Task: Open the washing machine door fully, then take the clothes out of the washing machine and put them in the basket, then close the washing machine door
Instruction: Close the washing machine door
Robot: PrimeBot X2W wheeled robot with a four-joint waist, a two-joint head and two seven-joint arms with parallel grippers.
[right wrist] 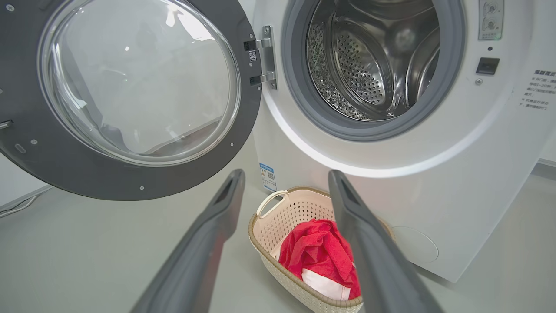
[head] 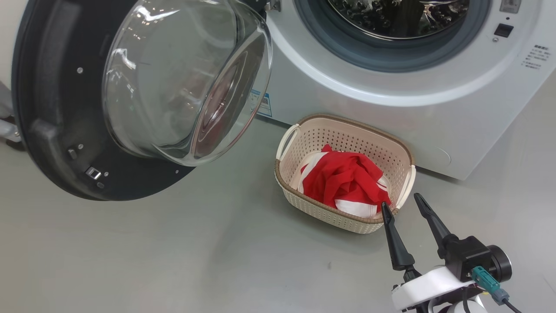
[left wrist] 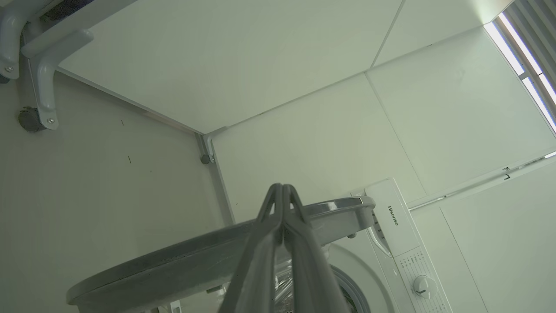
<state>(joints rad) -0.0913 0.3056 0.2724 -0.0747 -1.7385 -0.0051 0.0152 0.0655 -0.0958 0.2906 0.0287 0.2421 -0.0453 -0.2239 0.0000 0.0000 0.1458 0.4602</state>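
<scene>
clothes in basket, partly hidden; washing machine door cut off left.

Left hand: we see its two fingers pressed together, gripping nothing.
Washing machine door: we see its grey rim edge-on, standing open behind the fingers.
Washing machine: white, dial lower right.

A bare laundry corner, more test room than home. A white front-loading washer stands on a plain grey floor with its door swung open and a basket of red clothes before it. Around it are blank white wall panels, a bright strip and a grey frame leg on a caster.
</scene>
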